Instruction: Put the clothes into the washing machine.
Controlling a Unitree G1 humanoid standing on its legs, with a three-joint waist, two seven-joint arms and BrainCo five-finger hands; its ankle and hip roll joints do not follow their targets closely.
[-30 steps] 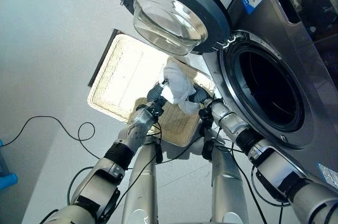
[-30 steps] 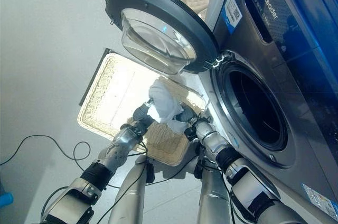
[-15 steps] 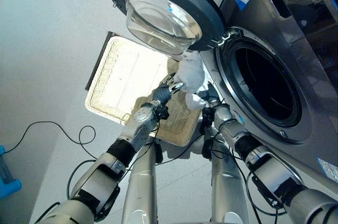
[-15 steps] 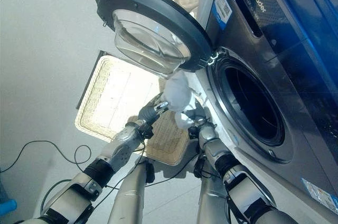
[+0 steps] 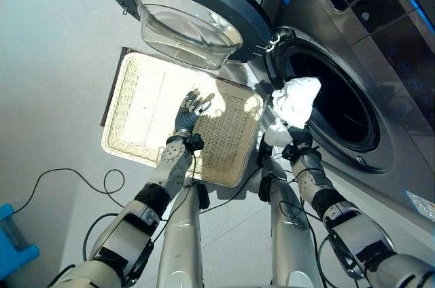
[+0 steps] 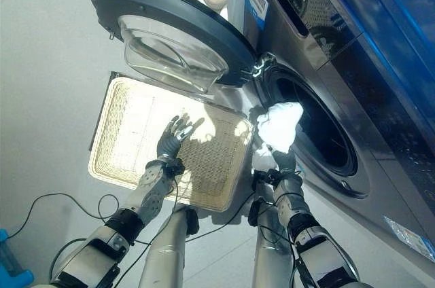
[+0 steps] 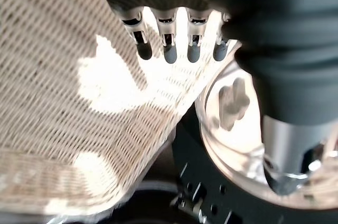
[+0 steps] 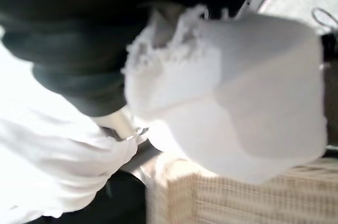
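A bunched white cloth (image 5: 296, 100) is raised at the rim of the washing machine's round drum opening (image 5: 338, 101), at its near left edge. My right hand (image 5: 298, 141) is just under the cloth and shut on its lower part; in the right wrist view the white cloth (image 8: 253, 108) hides the fingers. Over the flat wicker basket (image 5: 146, 101) hovers my left hand (image 5: 189, 107), open, with straight fingers (image 7: 169, 52) and nothing in it. The basket looks bare.
The machine's round door (image 5: 192, 4) with its glass bowl hangs open above the basket's far edge, left of the drum. The grey machine front (image 5: 380, 50) takes the right side. A blue object (image 5: 9, 247) stands on the floor at the lower left.
The left hand let go of the cloth and opened over the basket. The right hand carried the cloth right and slightly down to the drum opening. The camera has shifted too.
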